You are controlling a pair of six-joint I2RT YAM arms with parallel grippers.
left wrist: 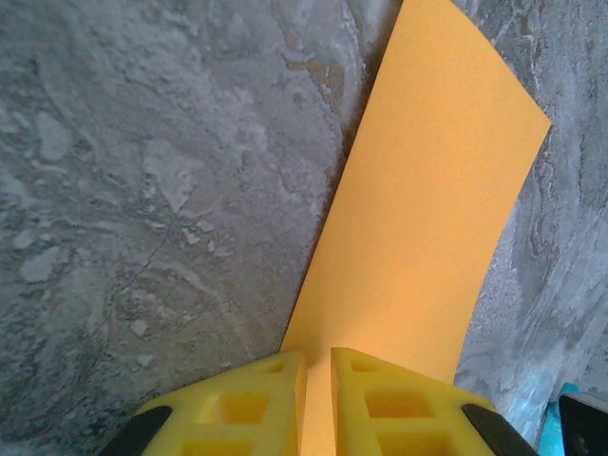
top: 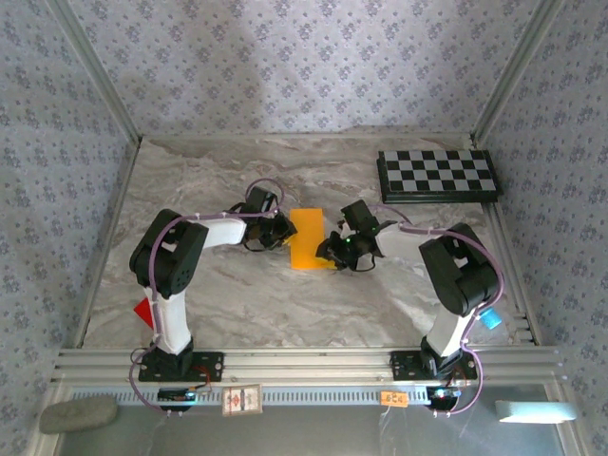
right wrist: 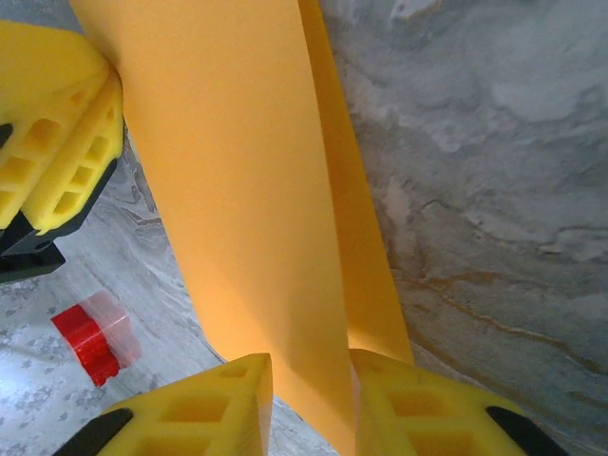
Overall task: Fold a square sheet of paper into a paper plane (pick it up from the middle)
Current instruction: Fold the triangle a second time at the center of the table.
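Left wrist view: the left gripper (left wrist: 318, 366) is pinched on the left edge of the square sheet of paper (left wrist: 427, 190), jaws nearly together with only the orange sheet between them. We read this as an anchor grip, holding the sheet in place while the other side gets worked.

The right gripper (right wrist: 311, 372) straddles the right side, where the paper looks doubled over, with two layers running up between its fingers (right wrist: 223, 399). A gap shows between the jaws, and we cannot tell whether the pads actually bite.

The sheet lies on the table between the two grippers, with one half already over the other, likely for a centre crease. In the top view it sits mid-table between the arms and reads as a narrow strip. Nothing is dart-shaped yet, so we judge this an early fold.

The marble table (top: 237, 294) is underneath. The checkerboard (top: 437, 174) is far right, well apart. A small red triangular piece (top: 143, 312) lies near left by the left arm's base, untouched.
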